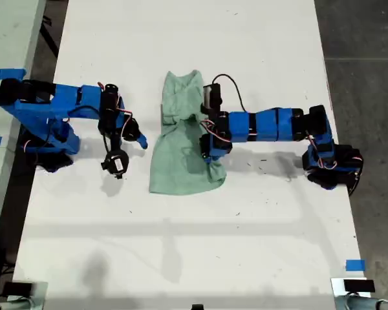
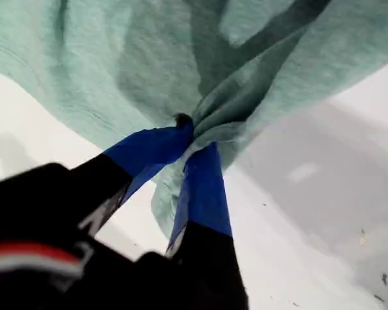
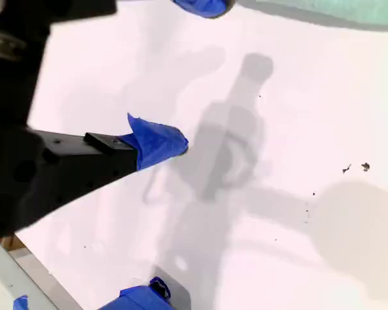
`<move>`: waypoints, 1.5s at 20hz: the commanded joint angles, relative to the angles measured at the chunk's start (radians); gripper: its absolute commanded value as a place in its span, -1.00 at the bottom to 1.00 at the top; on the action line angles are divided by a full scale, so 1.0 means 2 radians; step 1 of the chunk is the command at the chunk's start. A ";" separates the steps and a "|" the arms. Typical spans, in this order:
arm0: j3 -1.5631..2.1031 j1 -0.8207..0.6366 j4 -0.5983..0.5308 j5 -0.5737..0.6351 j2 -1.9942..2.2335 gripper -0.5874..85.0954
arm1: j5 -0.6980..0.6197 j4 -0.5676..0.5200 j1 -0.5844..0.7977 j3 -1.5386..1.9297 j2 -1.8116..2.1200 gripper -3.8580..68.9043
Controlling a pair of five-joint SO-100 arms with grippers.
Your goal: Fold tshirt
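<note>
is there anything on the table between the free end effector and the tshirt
Nothing visible. My second end effector hangs open over bare white table, with only a clear strip between it and the tshirt. My first end effector is shut on a bunch of the cloth.

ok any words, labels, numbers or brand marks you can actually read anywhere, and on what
None can be read.
tshirt: plain, no print or tag showing.
my first gripper: a white mark and a red stripe on its black body, too blurred to read.
blue tape pieces on the table: blank.
</note>
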 commanded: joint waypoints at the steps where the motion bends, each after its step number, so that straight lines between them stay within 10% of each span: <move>1: -0.002 0.005 -0.007 -0.005 0.023 -0.39 | 0.012 -0.056 -0.007 -0.037 -0.006 -0.95; 7: -0.002 0.008 -0.014 -0.005 0.021 -0.38 | 0.025 -0.125 -0.019 -0.054 -0.064 -0.31; 16: -0.013 0.015 -0.012 -0.008 0.019 -0.37 | 0.011 0.035 -0.021 -0.074 0.123 -0.19; 30: -0.149 0.043 -0.044 -0.008 -0.128 -0.27 | -0.010 0.067 0.014 0.018 0.228 -0.10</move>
